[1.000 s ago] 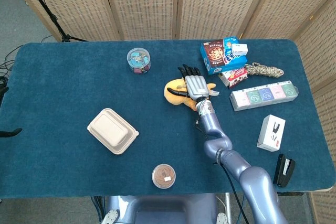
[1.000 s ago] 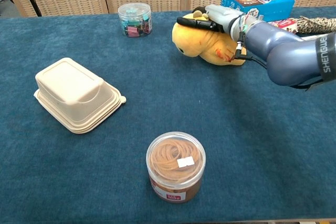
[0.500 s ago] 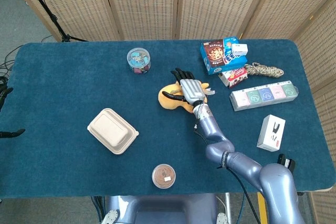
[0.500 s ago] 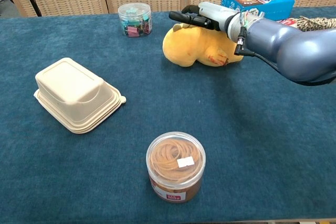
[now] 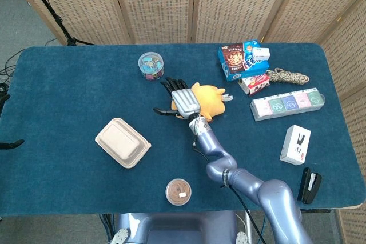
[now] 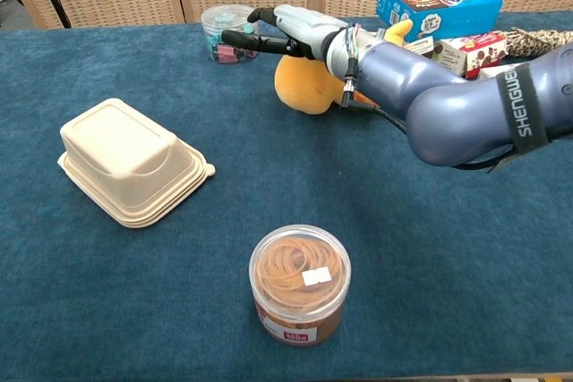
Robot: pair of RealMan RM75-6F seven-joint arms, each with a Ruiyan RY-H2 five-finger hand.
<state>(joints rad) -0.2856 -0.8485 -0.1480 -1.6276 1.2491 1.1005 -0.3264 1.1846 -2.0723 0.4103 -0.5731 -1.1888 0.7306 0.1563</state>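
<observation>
My right hand [image 5: 179,100] hovers flat with its fingers spread and holds nothing. Its fingertips point toward a clear jar of coloured clips [image 5: 151,64] and stop short of it. A yellow plush toy [image 5: 209,100] lies on the blue table just right of the hand, under the wrist and forearm. The chest view shows the same hand [image 6: 288,31] stretched out above and past the plush [image 6: 307,87], with the clip jar [image 6: 226,35] right behind the fingertips. I cannot tell whether the wrist touches the plush. My left hand shows only at the left edge of the head view.
A beige clamshell box [image 5: 122,142] lies front left, and a jar of rubber bands [image 5: 179,191] stands near the front edge. At the back right are a blue cookie box [image 5: 243,60], a rope coil [image 5: 287,76] and a tray of packs [image 5: 287,104], with a white box [image 5: 295,144] and a black stapler [image 5: 310,186] nearer the front right.
My right hand has swept left off the plush toward the clip jar. The plush has turned and now lies to the right of the hand instead of beneath it.
</observation>
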